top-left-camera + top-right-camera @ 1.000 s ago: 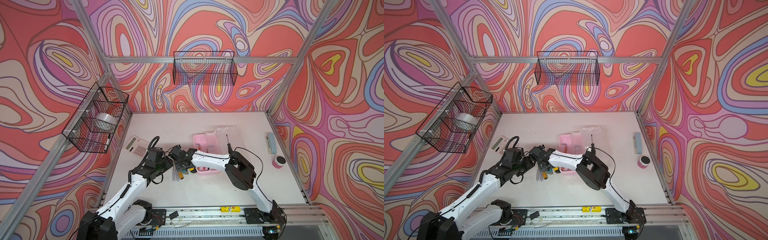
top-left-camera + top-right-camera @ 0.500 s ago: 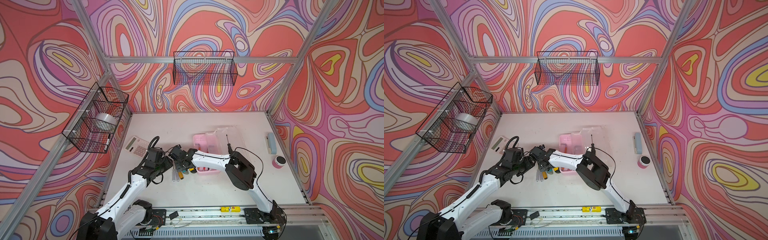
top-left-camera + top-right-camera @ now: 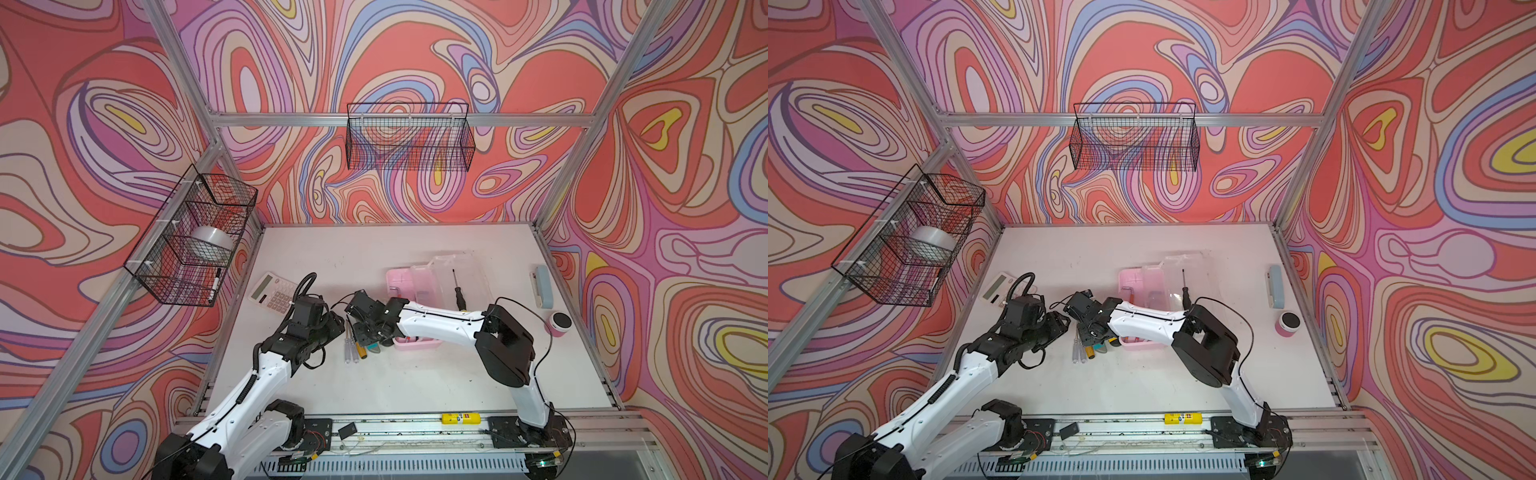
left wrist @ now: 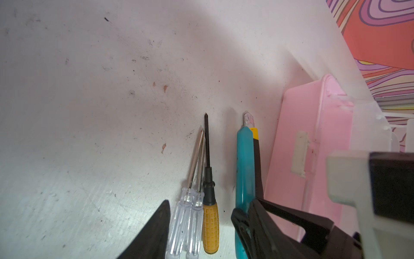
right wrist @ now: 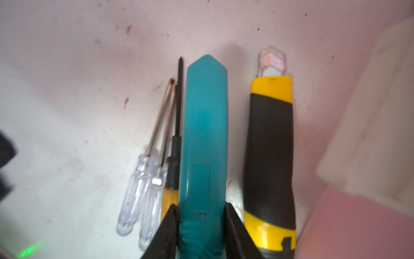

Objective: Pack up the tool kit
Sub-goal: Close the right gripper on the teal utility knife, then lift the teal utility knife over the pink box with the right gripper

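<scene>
The pink box (image 3: 398,277) of the tool kit lies open mid-table, its translucent lid (image 3: 465,266) folded back with a black screwdriver (image 3: 457,291) on it. Left of the box lie two clear-handled screwdrivers (image 4: 186,219), a yellow-handled one (image 4: 210,224) and a yellow-black knife (image 5: 268,145), all side by side. My right gripper (image 5: 201,205) is shut on the rear end of a teal utility knife, lifted off the table. My left gripper (image 4: 206,201) stands open low over the screwdriver handles, one finger (image 4: 156,231) beside the clear ones. In both top views the two grippers (image 3: 338,326) (image 3: 368,338) nearly meet.
A white calculator (image 3: 272,291) lies at the left behind my left arm. A grey-blue stapler (image 3: 542,286) and a pink pot with a black lid (image 3: 561,324) sit at the right edge. Wire baskets hang on the left wall (image 3: 195,237) and back wall (image 3: 409,137).
</scene>
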Tool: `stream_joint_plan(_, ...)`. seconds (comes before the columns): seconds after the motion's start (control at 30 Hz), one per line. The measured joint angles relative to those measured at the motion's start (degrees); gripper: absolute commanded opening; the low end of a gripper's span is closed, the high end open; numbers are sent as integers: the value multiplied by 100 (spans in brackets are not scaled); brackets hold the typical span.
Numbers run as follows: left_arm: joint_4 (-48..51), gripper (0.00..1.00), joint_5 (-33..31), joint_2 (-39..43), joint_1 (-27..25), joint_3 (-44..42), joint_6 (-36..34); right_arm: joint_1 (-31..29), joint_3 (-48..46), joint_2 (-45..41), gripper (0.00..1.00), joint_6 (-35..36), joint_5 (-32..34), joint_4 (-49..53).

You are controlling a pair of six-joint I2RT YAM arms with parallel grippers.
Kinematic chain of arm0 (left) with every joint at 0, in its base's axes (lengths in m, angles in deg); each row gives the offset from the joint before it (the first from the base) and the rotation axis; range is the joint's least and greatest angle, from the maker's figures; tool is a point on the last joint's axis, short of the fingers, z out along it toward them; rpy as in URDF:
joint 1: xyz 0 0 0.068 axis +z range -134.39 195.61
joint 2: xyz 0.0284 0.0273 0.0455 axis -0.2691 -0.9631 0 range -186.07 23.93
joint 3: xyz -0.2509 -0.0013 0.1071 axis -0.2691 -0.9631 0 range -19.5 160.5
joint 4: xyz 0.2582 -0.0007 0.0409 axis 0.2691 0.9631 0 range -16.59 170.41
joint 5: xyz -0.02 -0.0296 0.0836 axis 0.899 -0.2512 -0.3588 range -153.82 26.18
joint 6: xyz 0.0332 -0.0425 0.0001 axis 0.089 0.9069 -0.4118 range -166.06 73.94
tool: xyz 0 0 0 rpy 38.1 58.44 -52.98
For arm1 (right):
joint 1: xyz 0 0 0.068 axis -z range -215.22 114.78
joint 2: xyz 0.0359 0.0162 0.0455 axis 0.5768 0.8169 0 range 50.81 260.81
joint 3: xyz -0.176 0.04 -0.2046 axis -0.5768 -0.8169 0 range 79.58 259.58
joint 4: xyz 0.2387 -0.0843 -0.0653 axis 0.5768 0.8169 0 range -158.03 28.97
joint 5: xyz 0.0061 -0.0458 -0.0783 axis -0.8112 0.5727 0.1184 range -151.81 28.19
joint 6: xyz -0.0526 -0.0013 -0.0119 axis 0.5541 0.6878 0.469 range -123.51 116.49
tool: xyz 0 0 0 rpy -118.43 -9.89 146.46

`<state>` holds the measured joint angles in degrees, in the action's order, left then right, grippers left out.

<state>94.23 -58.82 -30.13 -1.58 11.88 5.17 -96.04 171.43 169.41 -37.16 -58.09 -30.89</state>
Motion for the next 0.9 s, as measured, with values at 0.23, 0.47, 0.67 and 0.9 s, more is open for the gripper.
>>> stream_joint_plan(0.23, 50, 57, -114, 116, 17, 2, -7, -258, -162, -444, 20, -11, -407, -22)
stream_joint_plan(0.47, 94, 58, -203, 234, 76, 2, -24, -278, -446, -1198, 20, -48, -280, 236)
stream_joint_plan(0.67, 87, 57, -186, 149, 74, 2, -63, -72, -533, -1902, 21, -46, 216, 579)
stream_joint_plan(0.9, 83, 57, -177, 94, 74, 2, -109, 868, -1102, -2417, 21, 13, 855, 920)
